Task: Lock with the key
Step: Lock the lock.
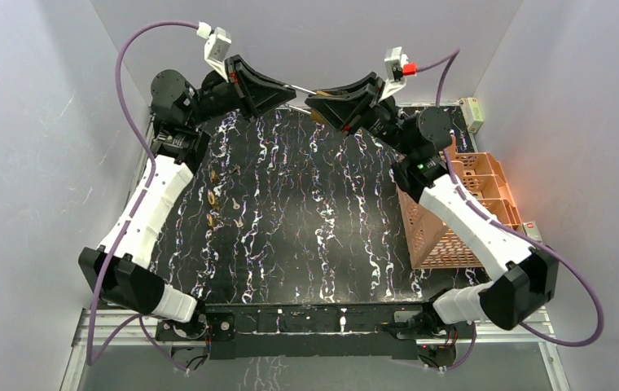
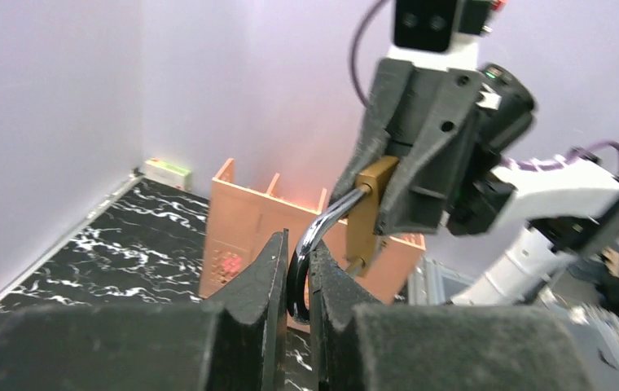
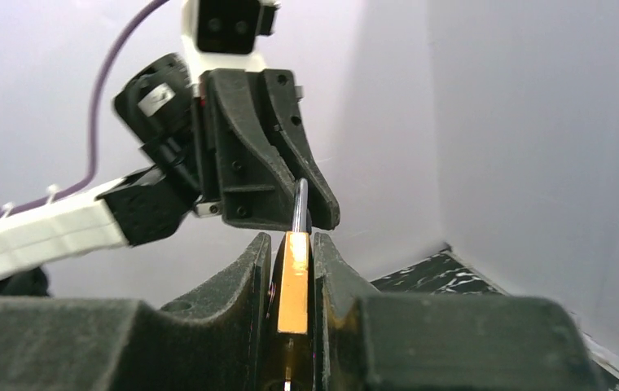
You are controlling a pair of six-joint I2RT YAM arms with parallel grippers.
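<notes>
Aloft, left jaws pinch shackle (image 2: 314, 230); right jaws clamp brass padlock (image 3: 293, 277) (face too blurred to read).

Left end effector (image 2: 296, 254) pinching steel shackle (image 2: 328, 217), right end effector (image 2: 364, 208) gripping brass padlock (image 2: 365, 241), orange crate (image 2: 245, 228) behind

Two robot arms, the left arm (image 1: 147, 208) and the right arm (image 1: 469, 220). Two pincers, the left pincer (image 2: 298, 248) and the right pincer (image 3: 292, 241). One brass padlock (image 3: 293, 285). One orange compartmented basket (image 1: 453, 236). Two purple cables (image 1: 123, 73). Small brass-coloured pieces (image 1: 212, 196) on the surface (image 1: 306, 212): about four, too tiny to count surely.
</notes>
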